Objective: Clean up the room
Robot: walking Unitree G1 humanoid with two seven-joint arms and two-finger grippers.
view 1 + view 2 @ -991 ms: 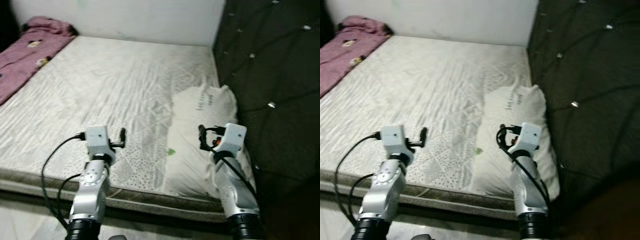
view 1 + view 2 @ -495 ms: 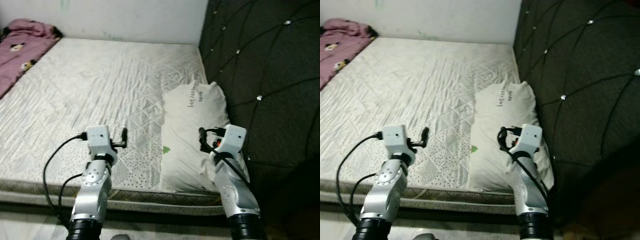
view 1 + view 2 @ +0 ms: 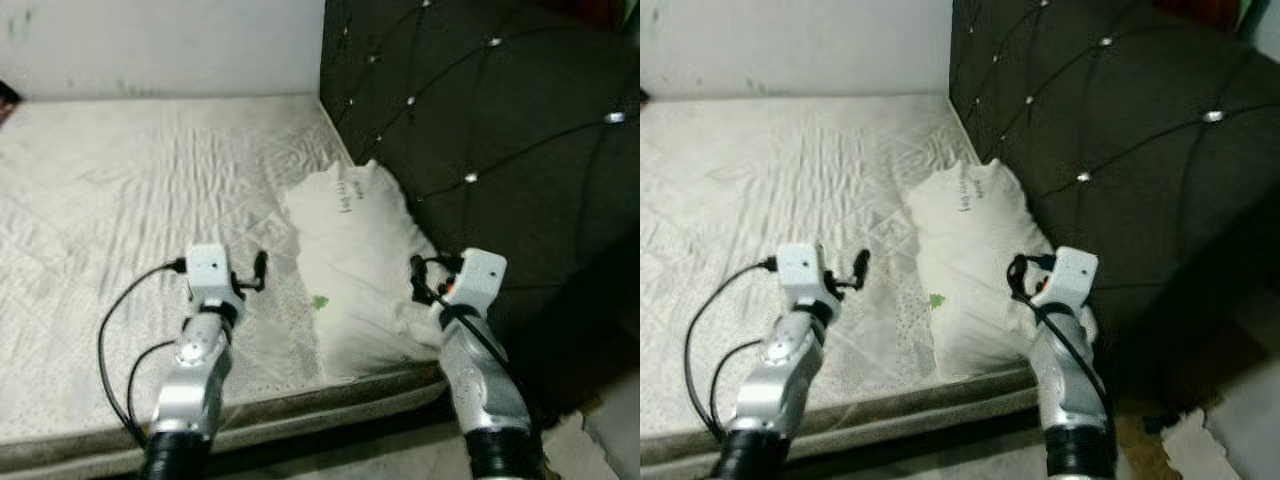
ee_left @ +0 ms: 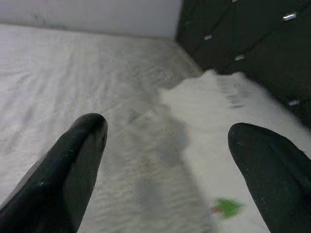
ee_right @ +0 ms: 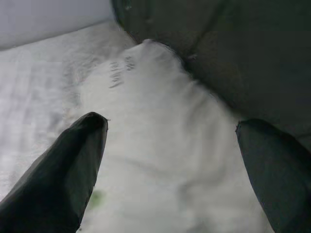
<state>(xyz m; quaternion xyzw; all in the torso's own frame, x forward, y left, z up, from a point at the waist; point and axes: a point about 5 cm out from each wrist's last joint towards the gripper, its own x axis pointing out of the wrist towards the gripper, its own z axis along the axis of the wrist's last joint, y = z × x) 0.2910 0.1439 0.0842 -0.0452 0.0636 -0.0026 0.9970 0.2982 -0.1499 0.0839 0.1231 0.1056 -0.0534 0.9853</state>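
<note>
You cannot read the dark lettering on the white pillow (image 3: 355,255) ahead of the right gripper (image 5: 170,170); it is too small and soft. The left wrist view blurs the pillow's small green mark (image 4: 227,207) near the left gripper (image 4: 165,179).

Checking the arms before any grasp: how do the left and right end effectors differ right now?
The left end effector is over the bare mattress beside the pillow; the right end effector is over the pillow itself, nearer the dark headboard. Both are open, holding nothing.
</note>
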